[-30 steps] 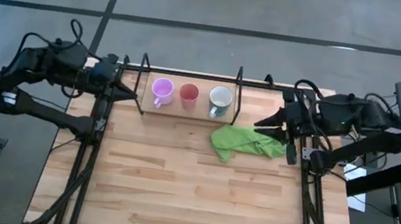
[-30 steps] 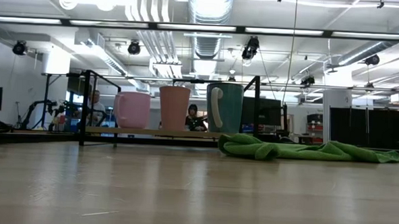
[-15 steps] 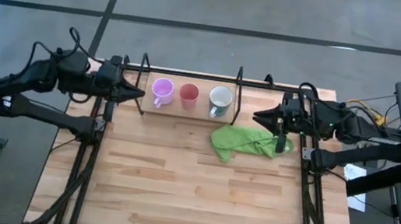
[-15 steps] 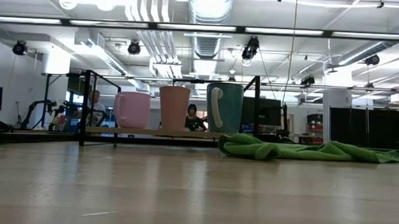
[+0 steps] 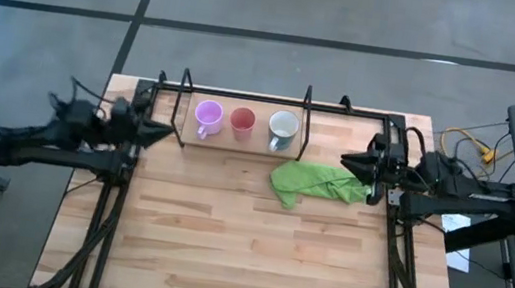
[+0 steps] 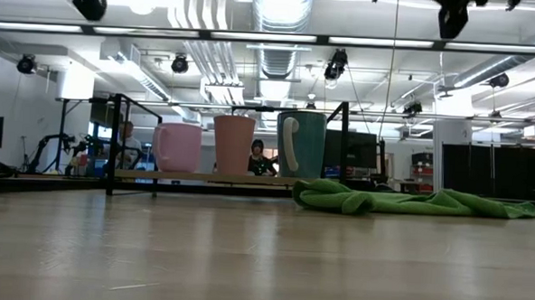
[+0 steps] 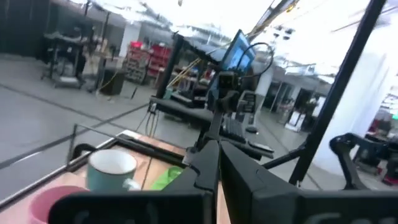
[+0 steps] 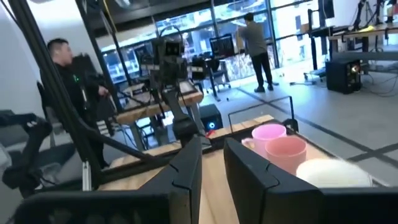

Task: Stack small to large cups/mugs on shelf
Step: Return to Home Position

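Three cups stand upright in a row on the shelf [image 5: 238,141], a low wood board framed by black rods at the table's far edge. From the left they are the lilac mug [image 5: 208,115], the red-pink cup [image 5: 243,120] and the teal mug with a white inside [image 5: 283,125]. The low view shows them too: lilac mug [image 6: 177,148], red-pink cup [image 6: 233,145], teal mug [image 6: 301,144]. My left gripper [image 5: 168,132] is off the shelf's left end, shut and empty [image 7: 217,152]. My right gripper [image 5: 346,162] is beyond the shelf's right end, above the green cloth's edge. Its fingers are a narrow gap apart and empty [image 8: 212,143].
A crumpled green cloth [image 5: 317,185] lies on the table in front of the shelf's right end. The wide wooden tabletop [image 5: 242,253] stretches toward the near edge. People stand in the room beyond the table [image 8: 62,68].
Both arms have lowered their grippers near the shelf's ends. The cups and the cloth have stayed in place.
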Action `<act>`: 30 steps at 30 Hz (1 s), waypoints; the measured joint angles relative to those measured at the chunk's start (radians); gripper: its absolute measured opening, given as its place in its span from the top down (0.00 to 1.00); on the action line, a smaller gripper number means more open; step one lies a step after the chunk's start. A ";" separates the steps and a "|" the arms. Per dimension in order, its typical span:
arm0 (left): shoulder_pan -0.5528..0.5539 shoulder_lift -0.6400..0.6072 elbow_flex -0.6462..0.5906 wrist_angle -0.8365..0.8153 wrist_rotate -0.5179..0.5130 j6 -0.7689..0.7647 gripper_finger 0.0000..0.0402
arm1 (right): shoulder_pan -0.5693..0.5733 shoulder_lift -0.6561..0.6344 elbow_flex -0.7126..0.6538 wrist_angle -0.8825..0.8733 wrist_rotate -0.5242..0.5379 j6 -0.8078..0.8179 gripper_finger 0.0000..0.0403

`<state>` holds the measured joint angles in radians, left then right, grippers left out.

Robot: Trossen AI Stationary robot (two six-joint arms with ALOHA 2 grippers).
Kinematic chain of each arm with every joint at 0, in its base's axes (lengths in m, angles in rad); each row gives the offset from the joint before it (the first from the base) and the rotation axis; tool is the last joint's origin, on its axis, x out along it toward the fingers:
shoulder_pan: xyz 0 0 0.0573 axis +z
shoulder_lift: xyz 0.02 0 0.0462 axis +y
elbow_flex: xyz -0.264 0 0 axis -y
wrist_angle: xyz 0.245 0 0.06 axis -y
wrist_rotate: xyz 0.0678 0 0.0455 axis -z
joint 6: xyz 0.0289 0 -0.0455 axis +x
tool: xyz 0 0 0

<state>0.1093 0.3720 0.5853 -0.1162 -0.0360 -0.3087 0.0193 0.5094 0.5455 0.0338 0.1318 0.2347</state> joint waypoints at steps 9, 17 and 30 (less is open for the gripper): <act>-0.001 -0.057 -0.237 0.193 -0.002 -0.086 1.00 | 0.000 -0.119 -0.200 0.027 0.019 0.051 0.84; -0.001 -0.060 -0.272 0.217 0.002 0.006 1.00 | 0.000 -0.257 -0.381 0.162 0.039 0.074 0.84; -0.001 -0.253 -0.453 0.290 0.046 -0.037 1.00 | 0.000 -0.447 -0.458 0.137 0.055 0.020 0.84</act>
<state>0.1085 0.1185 0.1327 0.1743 0.0097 -0.3457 0.0193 0.0622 0.0879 0.1711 0.1864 0.2543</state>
